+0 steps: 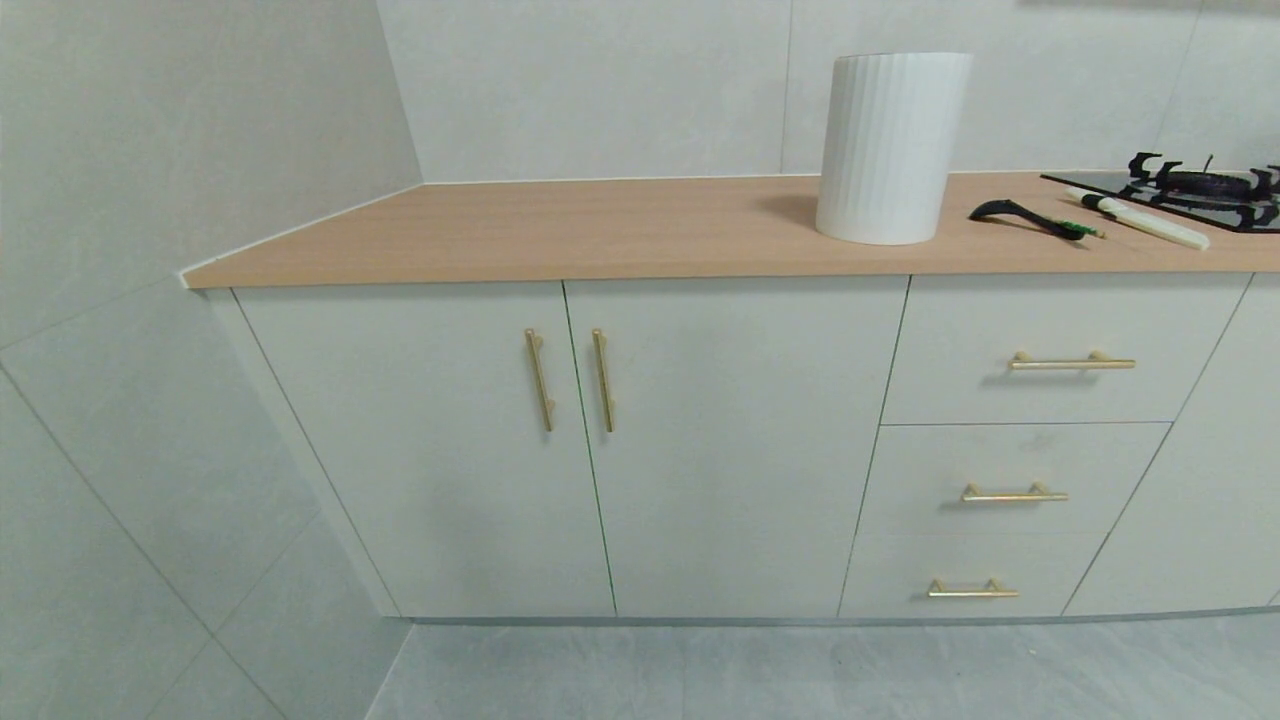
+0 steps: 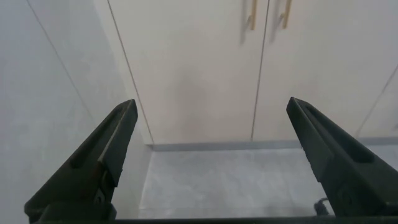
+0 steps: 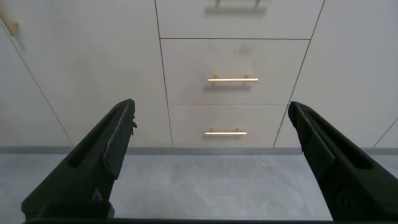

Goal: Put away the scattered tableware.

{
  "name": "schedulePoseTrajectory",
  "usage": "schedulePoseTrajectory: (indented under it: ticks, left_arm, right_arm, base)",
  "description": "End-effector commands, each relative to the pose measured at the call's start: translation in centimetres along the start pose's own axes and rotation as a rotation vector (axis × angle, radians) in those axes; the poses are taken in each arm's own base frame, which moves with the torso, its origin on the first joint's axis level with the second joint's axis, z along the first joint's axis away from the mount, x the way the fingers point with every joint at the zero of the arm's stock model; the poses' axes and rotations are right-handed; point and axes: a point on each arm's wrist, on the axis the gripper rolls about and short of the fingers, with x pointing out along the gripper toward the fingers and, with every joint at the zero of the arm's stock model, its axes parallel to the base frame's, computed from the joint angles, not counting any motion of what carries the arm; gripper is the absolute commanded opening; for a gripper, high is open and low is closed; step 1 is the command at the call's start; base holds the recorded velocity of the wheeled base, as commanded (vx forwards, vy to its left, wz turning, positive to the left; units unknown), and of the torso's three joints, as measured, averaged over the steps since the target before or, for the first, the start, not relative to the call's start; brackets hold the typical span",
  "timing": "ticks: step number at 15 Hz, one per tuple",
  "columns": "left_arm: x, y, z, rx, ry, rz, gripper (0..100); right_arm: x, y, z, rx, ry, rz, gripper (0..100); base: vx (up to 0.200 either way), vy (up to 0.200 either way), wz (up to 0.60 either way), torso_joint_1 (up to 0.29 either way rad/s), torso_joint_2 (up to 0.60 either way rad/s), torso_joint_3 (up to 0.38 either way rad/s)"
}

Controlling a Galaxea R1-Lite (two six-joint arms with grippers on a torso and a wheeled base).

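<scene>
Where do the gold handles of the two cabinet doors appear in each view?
Head view: door handles, an upright pair astride the doors' seam, under the counter.
Left wrist view: their lower ends, either side of the same seam.
Right wrist view: one handle's end, apparently, on the door beside the drawers.
Shared landmark: the grey strip at the cabinet's foot.

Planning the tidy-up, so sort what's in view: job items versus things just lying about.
Job: black utensil; white utensil; white pot, probably their holder.
Just there: stove; counter; cabinet doors; drawers.
</scene>
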Motion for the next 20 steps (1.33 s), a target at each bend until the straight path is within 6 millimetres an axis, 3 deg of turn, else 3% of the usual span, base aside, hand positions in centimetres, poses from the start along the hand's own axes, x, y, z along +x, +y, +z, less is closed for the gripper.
schedulePoseTrajectory:
  ticks: [1, 18, 20]
  left_arm:
    - [0.02, 0.0, -0.01, -0.017, 0.001, 0.001, 100]
    - [0.02, 0.0, -0.01, -0.031, 0.001, 0.002, 100]
    - [0.02, 0.0, -0.01, -0.031, 0.001, 0.002, 100]
  right_arm:
    - [0.02, 0.0, -0.13, 0.011, 0.01, -0.001, 100]
    - [0.03, 0.01, -0.12, 0.021, 0.011, 0.005, 100]
    - [0.03, 0.01, -0.12, 0.022, 0.011, 0.005, 100]
  base:
    - [0.0, 0.0, 0.0, 0.0, 0.0, 0.0]
    - [0.0, 0.0, 0.0, 0.0, 0.0, 0.0]
    - [0.0, -0.2, 0.0, 0.005, 0.0, 0.002]
